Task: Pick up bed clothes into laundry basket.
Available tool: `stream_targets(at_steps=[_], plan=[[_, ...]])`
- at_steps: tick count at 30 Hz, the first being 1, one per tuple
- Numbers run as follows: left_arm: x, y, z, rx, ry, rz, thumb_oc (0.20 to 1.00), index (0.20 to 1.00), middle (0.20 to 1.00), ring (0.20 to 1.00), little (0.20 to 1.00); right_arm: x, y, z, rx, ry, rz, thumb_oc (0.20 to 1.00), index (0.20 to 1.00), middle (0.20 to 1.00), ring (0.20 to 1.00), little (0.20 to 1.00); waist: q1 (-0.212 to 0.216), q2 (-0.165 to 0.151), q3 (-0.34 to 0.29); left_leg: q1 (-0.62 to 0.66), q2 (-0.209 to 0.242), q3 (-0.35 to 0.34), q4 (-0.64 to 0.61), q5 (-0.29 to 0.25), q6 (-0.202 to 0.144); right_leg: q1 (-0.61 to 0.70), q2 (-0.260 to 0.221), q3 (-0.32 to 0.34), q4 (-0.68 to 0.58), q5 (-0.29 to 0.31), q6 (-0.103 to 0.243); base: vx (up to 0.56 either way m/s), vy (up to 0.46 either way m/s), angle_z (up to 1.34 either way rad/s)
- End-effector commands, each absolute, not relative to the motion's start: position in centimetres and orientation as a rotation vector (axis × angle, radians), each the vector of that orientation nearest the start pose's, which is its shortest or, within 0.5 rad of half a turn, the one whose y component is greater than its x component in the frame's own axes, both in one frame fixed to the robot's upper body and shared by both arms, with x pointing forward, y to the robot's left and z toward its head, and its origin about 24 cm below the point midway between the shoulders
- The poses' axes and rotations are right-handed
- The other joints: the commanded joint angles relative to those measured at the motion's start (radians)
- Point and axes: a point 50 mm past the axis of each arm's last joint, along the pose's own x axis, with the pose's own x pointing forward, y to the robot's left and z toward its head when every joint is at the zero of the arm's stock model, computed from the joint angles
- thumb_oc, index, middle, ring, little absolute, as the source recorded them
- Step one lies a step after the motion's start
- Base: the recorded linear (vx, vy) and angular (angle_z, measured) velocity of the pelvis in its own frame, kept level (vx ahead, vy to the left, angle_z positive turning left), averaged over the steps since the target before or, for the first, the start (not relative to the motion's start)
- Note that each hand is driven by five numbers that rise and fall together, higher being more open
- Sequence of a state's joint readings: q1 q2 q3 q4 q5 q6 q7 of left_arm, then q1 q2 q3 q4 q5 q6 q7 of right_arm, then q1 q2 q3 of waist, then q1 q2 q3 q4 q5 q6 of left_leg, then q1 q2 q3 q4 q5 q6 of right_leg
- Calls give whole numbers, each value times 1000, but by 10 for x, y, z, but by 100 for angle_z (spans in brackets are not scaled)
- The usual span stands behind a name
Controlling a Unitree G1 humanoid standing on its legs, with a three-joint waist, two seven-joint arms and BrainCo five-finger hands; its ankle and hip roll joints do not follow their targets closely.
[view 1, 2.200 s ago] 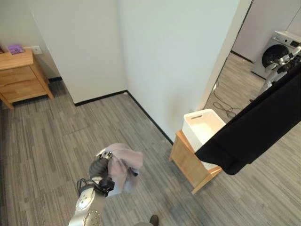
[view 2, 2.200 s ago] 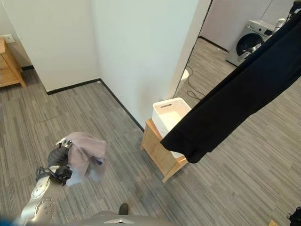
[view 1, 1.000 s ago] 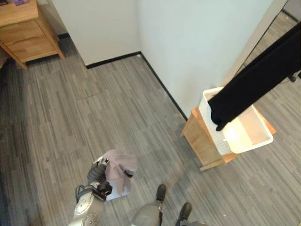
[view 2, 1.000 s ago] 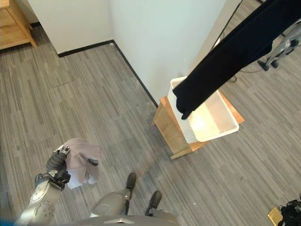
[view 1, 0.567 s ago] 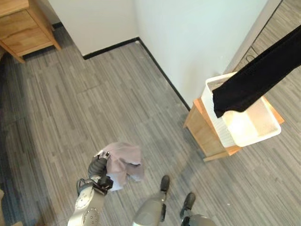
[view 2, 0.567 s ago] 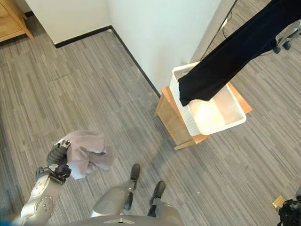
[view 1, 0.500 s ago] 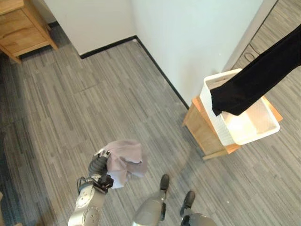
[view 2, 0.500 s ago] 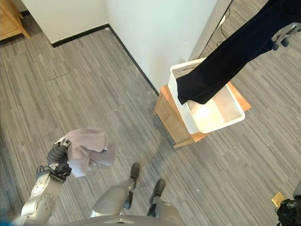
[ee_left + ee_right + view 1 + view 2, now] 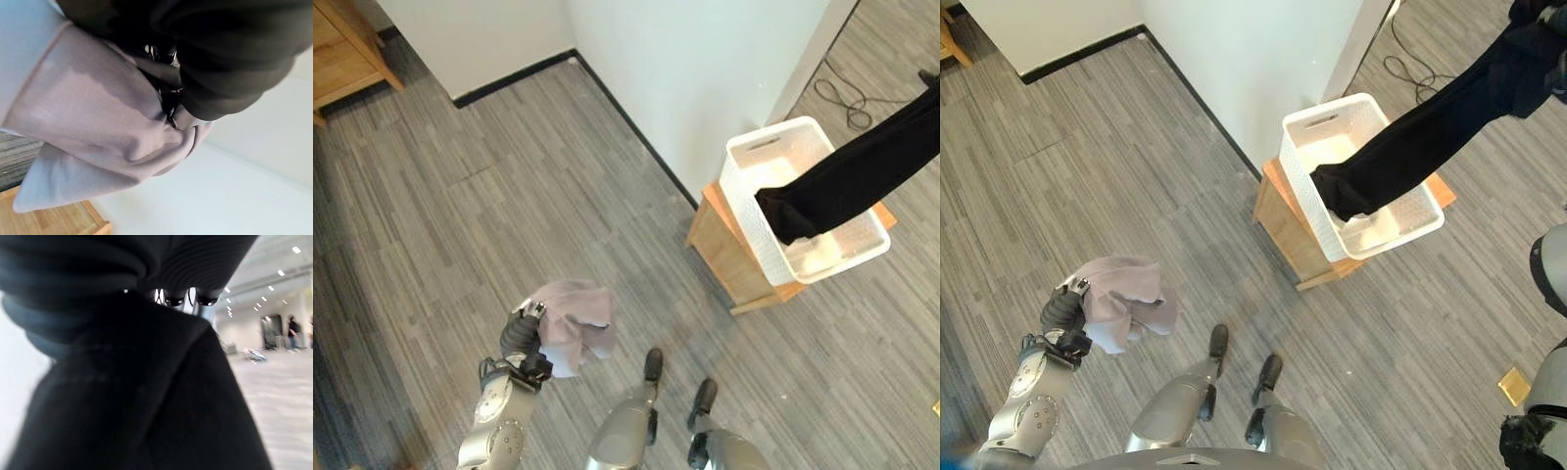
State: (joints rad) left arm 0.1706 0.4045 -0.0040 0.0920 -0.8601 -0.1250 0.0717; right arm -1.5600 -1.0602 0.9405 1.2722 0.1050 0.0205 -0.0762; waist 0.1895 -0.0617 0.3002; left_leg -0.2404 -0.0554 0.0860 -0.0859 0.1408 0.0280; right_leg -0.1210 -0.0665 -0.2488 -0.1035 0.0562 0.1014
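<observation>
A grey plank floor (image 9: 460, 196) was seen from above, with a white wall corner (image 9: 685, 78) rising beside it and a black skirting along the wall's foot. Against that wall a small wooden stand (image 9: 729, 255) carried a white laundry basket (image 9: 754, 157), whose perforated walls and slot handle were visible. A long black garment (image 9: 1430, 132) was stretched slantwise from the far right down into the basket, its lower end hanging inside the basket near the basket's left long side. Its upper end was bunched at the right hand (image 9: 190, 296); in the right wrist view the dark cloth was pressed directly under the ribbed cover and the dark tips of the fingers (image 9: 172, 299) were seen just above its folds, so the fingers were taken to be curled on the cloth. The garment looked plain, matte and black, with no print that could be read.

Well apart from the basket, over the open floor near the lower left, a pale mauve-grey garment (image 9: 573, 313) was held by the left hand (image 9: 519, 338). In the left wrist view the soft cloth (image 9: 98, 137) was gathered into the closed fingers, with a hemmed edge and loose folds hanging below them. No label or writing could be made out on it. A wooden cabinet (image 9: 347, 49) was seen at the far left corner of the floor.
</observation>
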Motion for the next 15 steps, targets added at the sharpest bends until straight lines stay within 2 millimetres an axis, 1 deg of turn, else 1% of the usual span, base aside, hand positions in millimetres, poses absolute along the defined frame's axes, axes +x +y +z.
stream_targets(at_steps=[1, 2, 3, 4, 7, 10, 12, 13, 15], plan=[[221, 251, 58, -430, -102, 164, 200, 200, 200, 200, 200, 342, -355, 389, -1215, -124, -677, 200, 200, 200, 200, 200, -5, -33, 43, 43, 83, -22, -1, -61, -102, -47, -75, -25, 16, 46, 59, -9, 12, -10], [221, 251, 57, -428, -97, 159, 200, 200, 200, 200, 200, 352, -350, 370, -1254, -52, -568, 1000, 1000, 1000, 1000, 1000, -6, -34, 46, 43, 83, -20, -1, -61, -102, -48, -74, -22, 16, 45, 58, -4, 1, -8], [221, 251, 57, -427, -96, 159, 200, 200, 200, 200, 200, 352, -350, 370, -1253, -51, -567, 1000, 1000, 1000, 1000, 1000, -6, -34, 46, 43, 83, -20, -1, -61, -102, -48, -74, -22, 16, 45, 58, -12, 1, -8], [223, 250, 57, -418, -93, 144, 200, 200, 200, 200, 200, 356, -347, 365, -1263, -10, -512, 1000, 1000, 1000, 1000, 1000, -7, -38, 49, 44, 83, -18, -1, -62, -103, -47, -72, -21, 16, 44, 57, -9, -3, -3], [224, 250, 59, -421, -97, 133, 200, 200, 200, 200, 200, 356, -346, 367, -1262, 0, -493, 1000, 1000, 1000, 1000, 1000, -8, -40, 52, 45, 84, -18, -1, -62, -104, -48, -72, -19, 16, 45, 57, -4, -2, -1], [223, 250, 60, -415, -99, 113, 200, 200, 200, 200, 200, 353, -344, 371, -1288, 2, -450, 1000, 1000, 1000, 1000, 1000, -13, -50, 55, 45, 84, -16, -1, -60, -107, -48, -71, -17, 16, 46, 59, 0, 0, 0], [223, 250, 59, -416, -99, 110, 200, 200, 200, 200, 200, 353, -343, 371, -1294, -2, -429, 1000, 1000, 1000, 1000, 1000, -13, -52, 57, 44, 84, -16, -1, -60, -108, -48, -71, -18, 16, 46, 59, 0, 0, 0], [223, 251, 60, -409, -99, 104, 200, 200, 200, 200, 200, 351, -344, 368, -1303, 11, -395, 1000, 1000, 1000, 1000, 1000, -15, -56, 58, 45, 86, -15, -1, -60, -109, -47, -71, -21, 16, 45, 59, 0, 0, 0], [223, 250, 59, -406, -96, 96, 200, 200, 200, 200, 200, 350, -346, 367, -1310, 23, -386, 1000, 1000, 1000, 1000, 1000, -17, -60, 60, 45, 87, -16, -1, -59, -110, -47, -71, -23, 16, 46, 60, 0, 0, 0]])
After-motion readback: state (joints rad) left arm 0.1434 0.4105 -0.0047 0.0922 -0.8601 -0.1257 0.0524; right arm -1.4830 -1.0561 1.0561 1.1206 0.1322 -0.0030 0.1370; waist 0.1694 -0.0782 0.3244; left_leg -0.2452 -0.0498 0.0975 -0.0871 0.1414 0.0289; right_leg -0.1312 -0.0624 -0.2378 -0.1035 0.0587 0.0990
